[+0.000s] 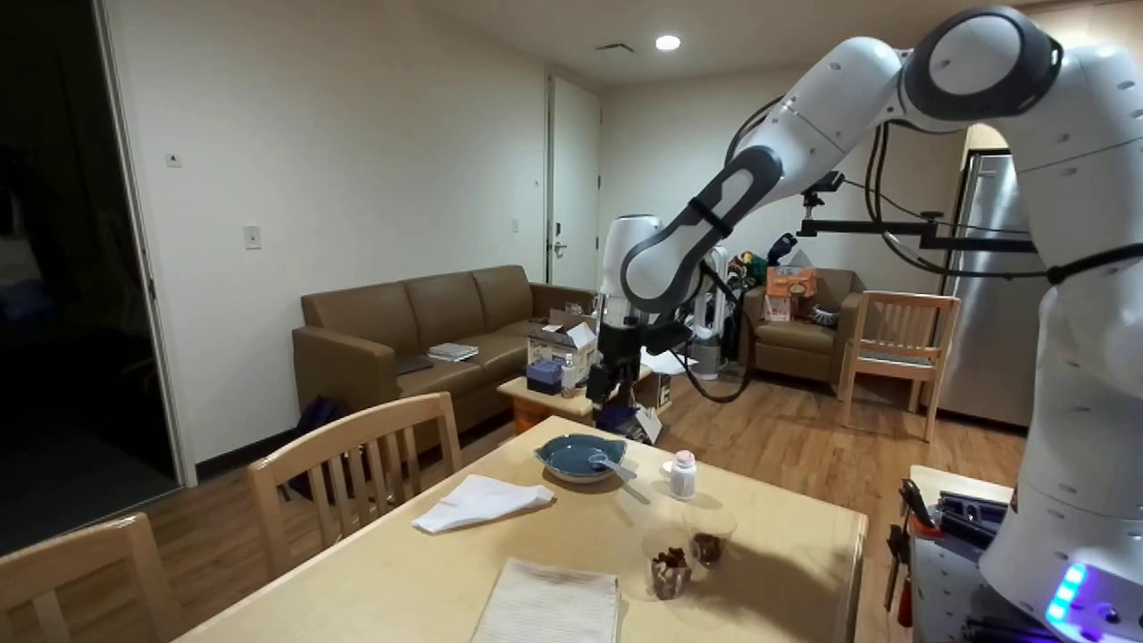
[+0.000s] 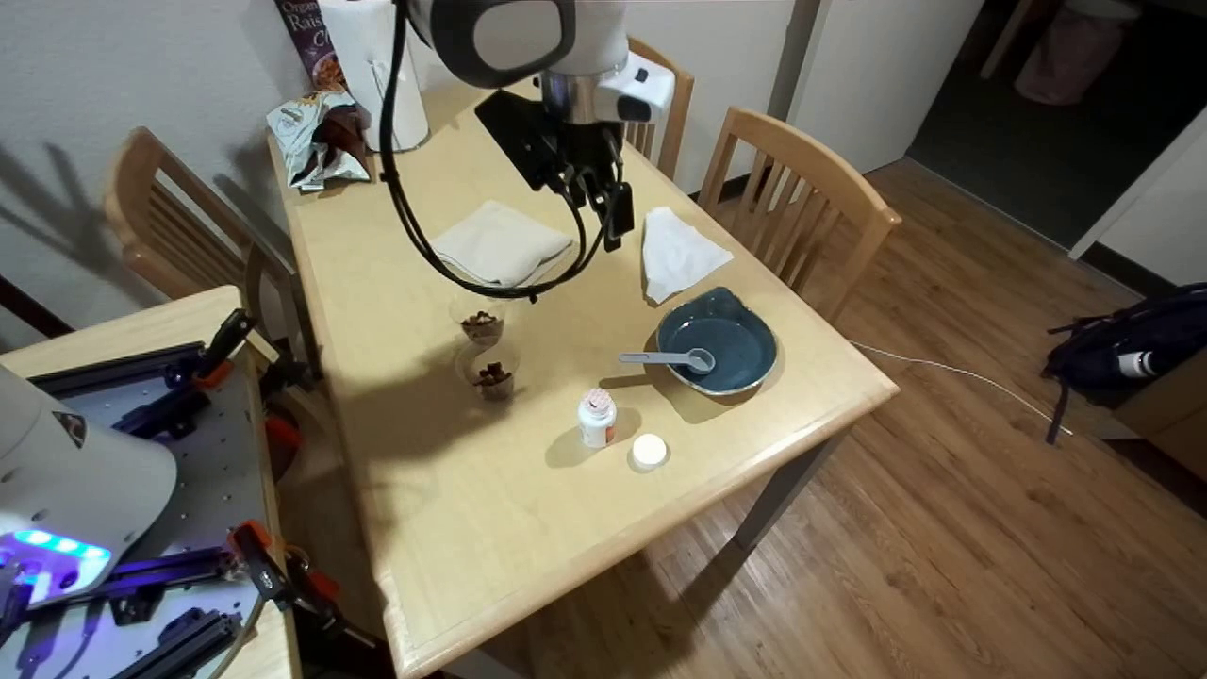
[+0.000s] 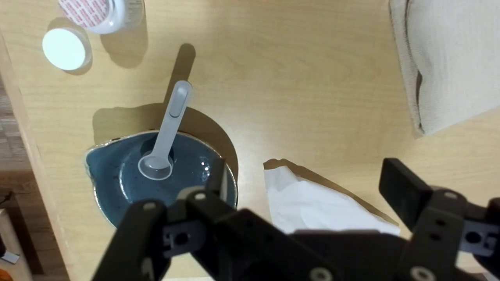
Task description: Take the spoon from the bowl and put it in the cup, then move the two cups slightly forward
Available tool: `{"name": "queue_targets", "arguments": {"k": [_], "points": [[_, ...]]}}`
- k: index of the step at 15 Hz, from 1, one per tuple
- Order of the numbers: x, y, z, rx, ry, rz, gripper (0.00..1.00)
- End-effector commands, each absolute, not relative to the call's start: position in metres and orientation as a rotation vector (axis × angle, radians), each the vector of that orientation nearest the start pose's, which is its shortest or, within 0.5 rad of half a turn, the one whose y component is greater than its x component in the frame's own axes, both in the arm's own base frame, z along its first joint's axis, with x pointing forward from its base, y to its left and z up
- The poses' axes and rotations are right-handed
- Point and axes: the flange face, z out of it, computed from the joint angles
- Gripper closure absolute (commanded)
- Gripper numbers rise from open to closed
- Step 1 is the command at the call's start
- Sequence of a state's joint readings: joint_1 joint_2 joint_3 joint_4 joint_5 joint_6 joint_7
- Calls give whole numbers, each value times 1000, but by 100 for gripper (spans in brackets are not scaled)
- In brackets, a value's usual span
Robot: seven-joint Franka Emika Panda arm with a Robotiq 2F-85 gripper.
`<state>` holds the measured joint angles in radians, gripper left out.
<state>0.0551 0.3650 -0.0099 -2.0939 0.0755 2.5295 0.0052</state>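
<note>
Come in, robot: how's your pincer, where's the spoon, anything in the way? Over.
Pincer open, empty, above the table. Spoon in the bowl, handle sticking out past its rim. Nothing seen covering the handle; white bottle stands nearby, not touching.

Wood table (image 2: 471,528) carries: blue spouted bowl (image 2: 740,349), two clear cups (image 2: 483,332) (image 2: 495,385), white bottle (image 2: 597,424), loose white cap (image 2: 649,451), white napkin (image 2: 681,253), folded cloth (image 2: 498,247), paper towel roll (image 2: 363,47), snack bag (image 2: 316,137).
</note>
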Motion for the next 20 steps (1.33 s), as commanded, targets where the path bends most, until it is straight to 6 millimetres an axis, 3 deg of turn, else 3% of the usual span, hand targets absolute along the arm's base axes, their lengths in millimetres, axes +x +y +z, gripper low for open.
{"name": "queue_targets", "arguments": {"k": [1, 2, 4, 7, 10, 13, 14, 16, 20], "points": [[595, 26, 250, -3096, 31, -105, 0], [596, 26, 250, -3096, 31, -108, 0], [607, 27, 249, -3135, 210, -254, 0], [600, -3, 206, -3151, 462, -238, 0], [580, -46, 154, -3159, 669, -136, 0], [571, -71, 118, -3155, 684, -107, 0], [573, -64, 132, -3172, 663, -86, 0], [568, -73, 115, -3174, 683, -79, 0], [571, -71, 114, -3173, 677, -86, 0]]}}
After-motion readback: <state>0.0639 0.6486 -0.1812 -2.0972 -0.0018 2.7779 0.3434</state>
